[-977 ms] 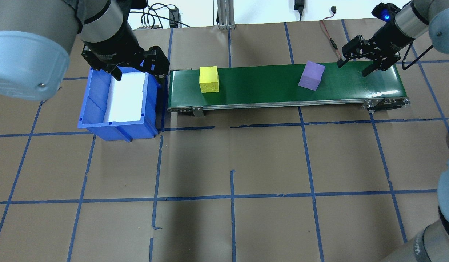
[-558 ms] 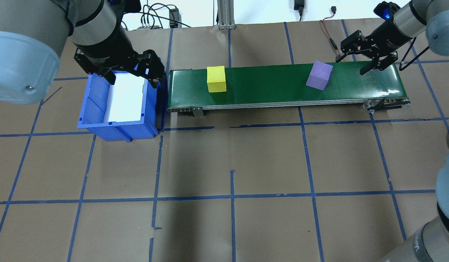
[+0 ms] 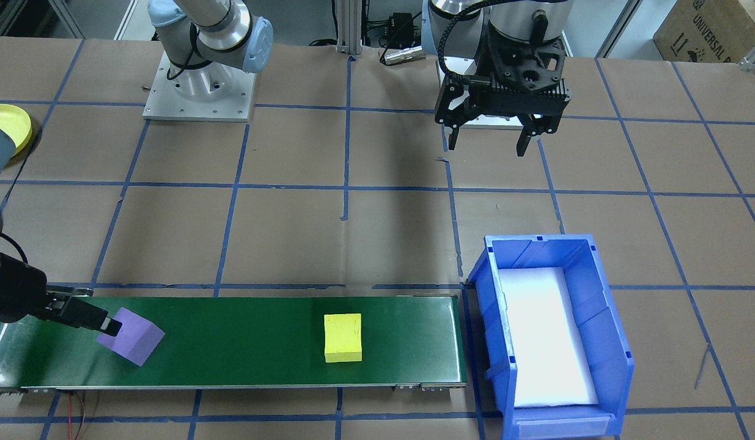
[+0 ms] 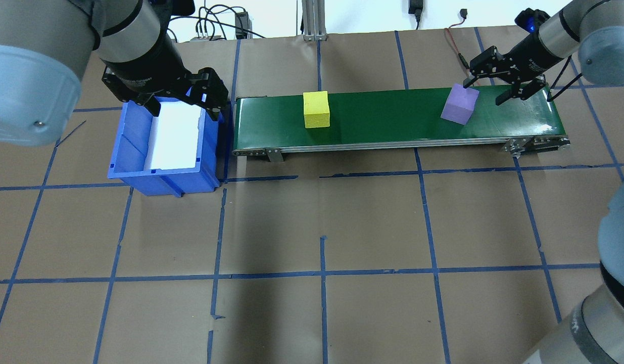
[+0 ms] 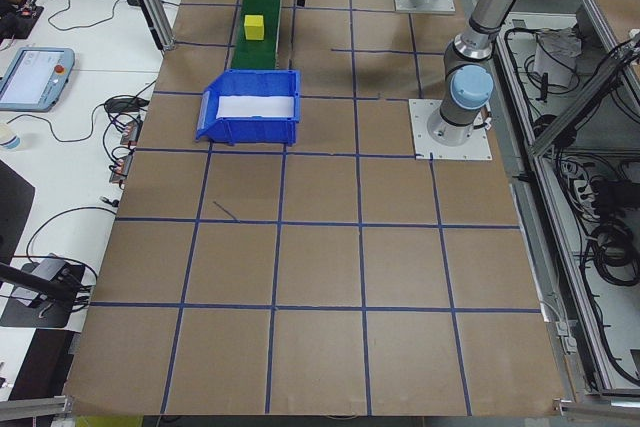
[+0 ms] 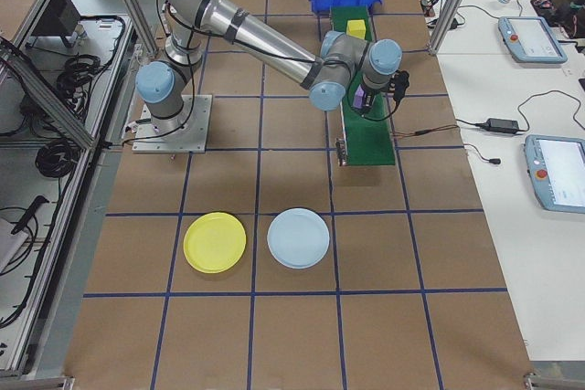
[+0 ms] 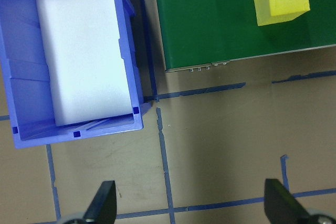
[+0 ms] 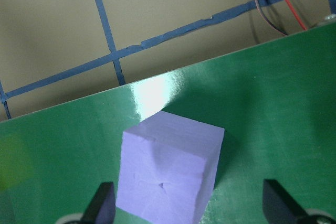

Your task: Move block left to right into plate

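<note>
A purple block rides near the right end of the green conveyor belt, and a yellow block sits further left on it. My right gripper is open just over the belt. The purple block lies between its fingers, closer to the left one, and neither finger touches the purple block. My left gripper hangs open and empty, high above the table beside the blue bin. A yellow plate and a light blue plate lie on the table on my right side.
The blue bin holds a white foam pad and stands against the belt's left end. A red and black cable runs behind the belt's right end. Brown paper with blue tape lines covers the table.
Both blocks have travelled right along the belt. The right gripper lowered slightly, and the purple block now sits between its fingers. The left gripper drifted a little left.
</note>
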Robot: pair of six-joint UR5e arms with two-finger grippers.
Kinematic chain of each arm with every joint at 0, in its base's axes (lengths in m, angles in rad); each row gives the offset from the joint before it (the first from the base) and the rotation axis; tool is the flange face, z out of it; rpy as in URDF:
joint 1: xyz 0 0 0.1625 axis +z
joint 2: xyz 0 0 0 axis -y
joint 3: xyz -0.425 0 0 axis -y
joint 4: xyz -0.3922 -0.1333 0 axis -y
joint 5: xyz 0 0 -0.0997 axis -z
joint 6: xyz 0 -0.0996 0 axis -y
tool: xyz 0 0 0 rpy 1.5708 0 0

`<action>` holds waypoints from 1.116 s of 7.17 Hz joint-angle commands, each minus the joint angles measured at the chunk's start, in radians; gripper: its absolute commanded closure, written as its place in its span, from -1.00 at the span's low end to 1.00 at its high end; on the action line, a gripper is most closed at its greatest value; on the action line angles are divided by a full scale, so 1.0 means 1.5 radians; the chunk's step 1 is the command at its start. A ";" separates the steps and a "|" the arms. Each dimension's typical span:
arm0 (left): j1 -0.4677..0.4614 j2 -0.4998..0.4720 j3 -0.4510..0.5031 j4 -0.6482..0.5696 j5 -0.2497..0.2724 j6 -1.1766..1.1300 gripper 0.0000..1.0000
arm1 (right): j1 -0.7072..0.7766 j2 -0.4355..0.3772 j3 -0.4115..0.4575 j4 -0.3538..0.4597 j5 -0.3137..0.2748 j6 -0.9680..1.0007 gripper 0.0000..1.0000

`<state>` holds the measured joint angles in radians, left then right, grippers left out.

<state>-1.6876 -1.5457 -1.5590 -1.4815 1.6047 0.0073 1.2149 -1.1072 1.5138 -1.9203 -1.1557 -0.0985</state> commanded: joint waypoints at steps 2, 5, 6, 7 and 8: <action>0.012 0.001 0.002 0.001 -0.003 -0.001 -1.00 | 0.001 0.008 0.000 -0.023 -0.001 -0.005 -1.00; 0.015 0.001 0.001 0.001 -0.014 0.000 -1.00 | 0.001 0.032 0.009 -0.056 -0.014 -0.041 -1.00; 0.017 0.001 0.001 0.001 -0.013 0.000 -1.00 | 0.000 0.037 0.010 -0.056 -0.036 -0.057 -1.00; 0.017 0.001 0.001 0.001 -0.012 0.000 -1.00 | 0.000 0.037 0.011 -0.056 -0.074 -0.061 -0.99; 0.017 0.001 0.001 0.001 -0.012 0.000 -1.00 | 0.000 0.030 0.011 -0.055 -0.101 -0.071 -0.16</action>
<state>-1.6631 -1.5447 -1.5569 -1.4803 1.5857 0.0076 1.2151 -1.0568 1.5300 -2.0036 -1.2540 -0.1878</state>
